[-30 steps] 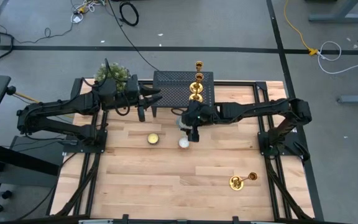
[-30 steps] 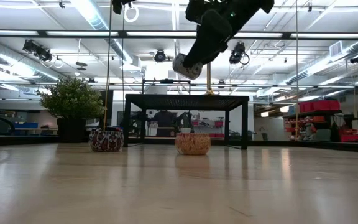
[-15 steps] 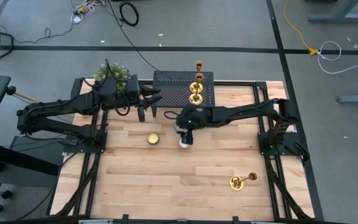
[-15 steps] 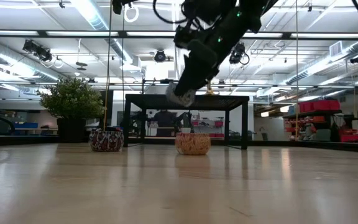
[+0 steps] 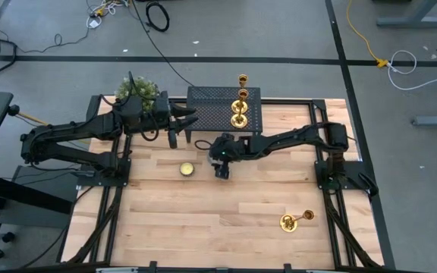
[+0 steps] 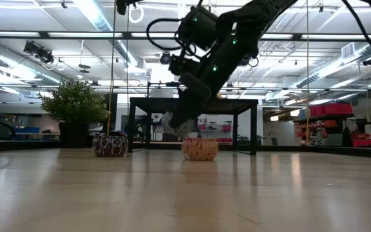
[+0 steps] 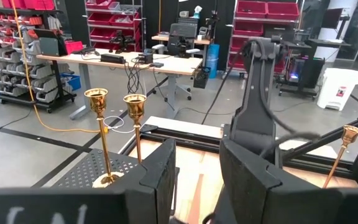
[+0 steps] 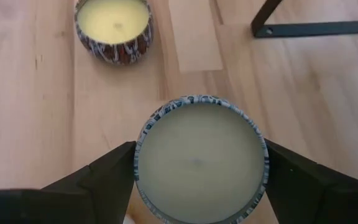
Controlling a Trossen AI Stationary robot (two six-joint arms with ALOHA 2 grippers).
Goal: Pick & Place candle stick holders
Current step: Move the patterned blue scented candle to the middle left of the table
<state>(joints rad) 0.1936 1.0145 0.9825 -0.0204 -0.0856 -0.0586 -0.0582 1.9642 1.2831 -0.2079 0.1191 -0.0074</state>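
Candle stick holders: two [image 5: 240, 102] upright on the black mesh stand [image 5: 215, 106], upper centre; one [image 5: 293, 221] upright, lower right. Likely light, rigid, slippery brass; grasp the thin stem. Right gripper [image 8: 197, 165] spread around a pale candle tin [image 8: 201, 158], mid-frame. Left gripper [image 7: 197, 177] part-open, empty, beside the stand.

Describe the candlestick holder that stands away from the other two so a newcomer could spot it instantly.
Start at the wooden table and go to its near right corner, far from the black mesh stand. The lone candlestick holder stands there on bare wood, while the other two candlestick holders are up on the stand.
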